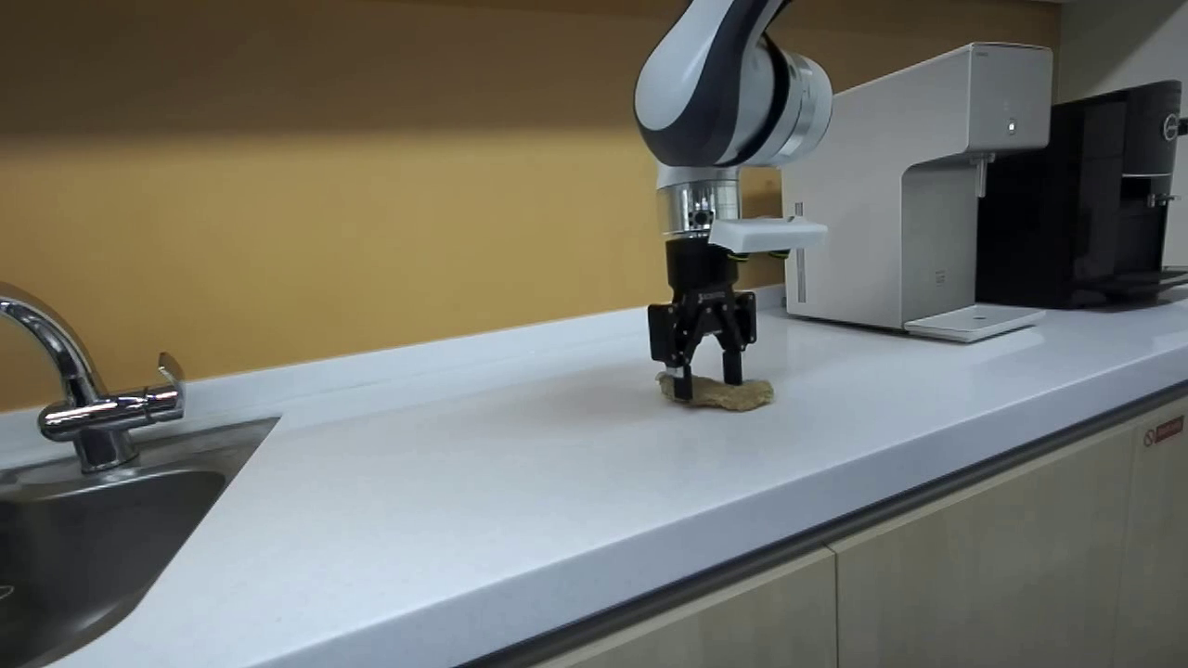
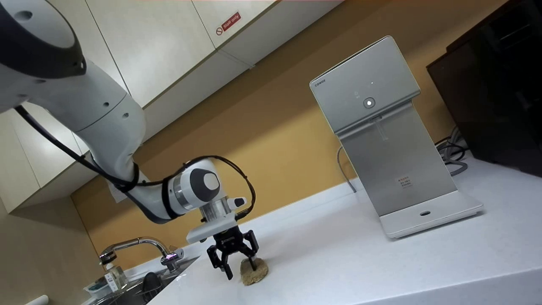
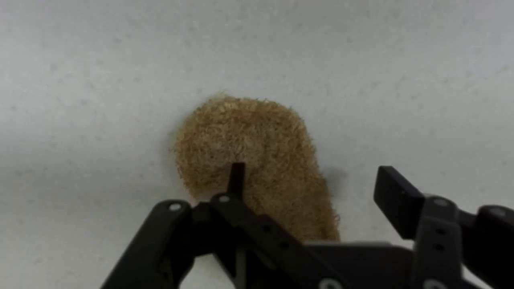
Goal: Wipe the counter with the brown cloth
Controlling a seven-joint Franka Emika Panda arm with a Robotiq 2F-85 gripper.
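Brown cloth (image 3: 273,164) is lying by parted fingers (image 3: 237,176).
In the wrist view it is resting on the table (image 3: 100,100), mid-frame; one finger is overlapping it, the other is standing apart from it at lower right.

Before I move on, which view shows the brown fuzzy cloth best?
The wrist view: the brown fuzzy cloth appears large, from above, its fibres visible, though the black fingers hide part. Both exterior views show it small on the smooth white counter, with one finger crossing in front.
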